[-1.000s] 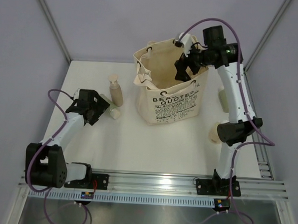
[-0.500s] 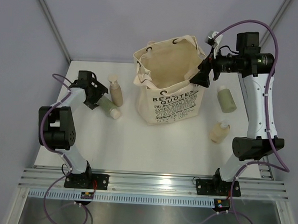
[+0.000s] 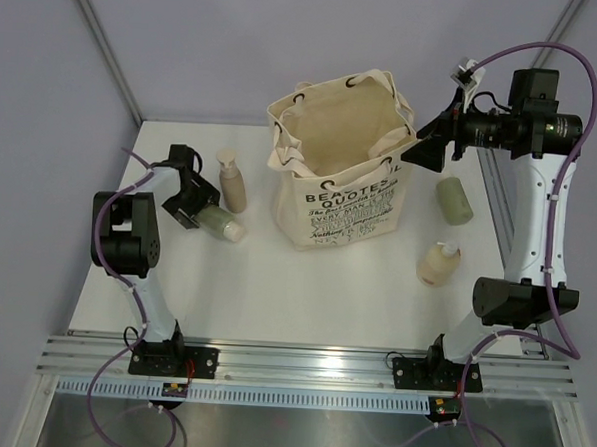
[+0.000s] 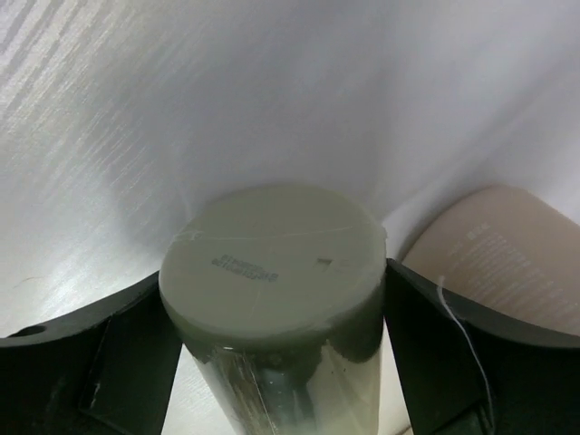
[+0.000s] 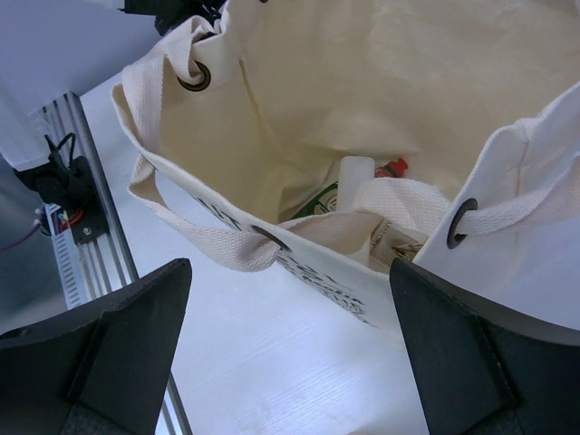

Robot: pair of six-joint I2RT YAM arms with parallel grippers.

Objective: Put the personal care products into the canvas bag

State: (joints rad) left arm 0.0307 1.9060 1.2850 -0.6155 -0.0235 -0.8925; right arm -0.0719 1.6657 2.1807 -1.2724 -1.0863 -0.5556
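Observation:
The canvas bag [image 3: 346, 176] stands open at the table's middle back. In the right wrist view a white tube [image 5: 355, 177] and a red cap [image 5: 395, 168] lie inside the bag [image 5: 299, 82]. My right gripper [image 3: 423, 150] is open and empty, just right of the bag's rim; in its own view [image 5: 290, 362] it is above the bag's edge. My left gripper [image 3: 201, 211] is closing on a lying sage-green tube [image 3: 221, 223], whose flat end [image 4: 272, 263] fills the gap between my fingers [image 4: 82, 362]. A beige pump bottle [image 3: 232, 182] stands beside it.
A sage-green bottle [image 3: 454, 202] and a cream bottle [image 3: 439, 263] lie on the white table right of the bag. The beige bottle [image 4: 507, 254] is close to my left gripper's right finger. The bag's handles [image 5: 217, 240] hang over its rim.
My right gripper has come up out of the bag and moved right. My left arm has swung to the sage-green tube and its jaws now sit around it.

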